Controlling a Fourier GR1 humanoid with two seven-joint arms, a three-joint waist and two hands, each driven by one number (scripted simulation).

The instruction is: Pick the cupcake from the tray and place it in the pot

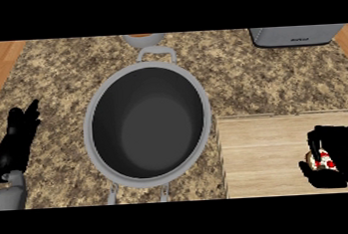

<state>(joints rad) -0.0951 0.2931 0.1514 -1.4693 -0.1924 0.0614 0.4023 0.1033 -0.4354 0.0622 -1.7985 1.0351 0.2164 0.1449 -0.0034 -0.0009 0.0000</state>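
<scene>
While the right hand (340, 156) curls round the cupcake (321, 159) over the tray (271, 154) at four o'clock, the pot (148, 123) sits mid-bench. Left hand (17, 139) rests open at nine o'clock, fingers up.

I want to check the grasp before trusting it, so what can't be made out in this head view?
- Cupcake: mostly hidden by the right hand curled round it; whether it still touches the tray cannot be told.
- Pot: its near handles are cut off by the lower edge.
- Round thing and grey appliance at the far edge: cut off at the top, unidentifiable.
- Left hand: rests open at the left.
</scene>
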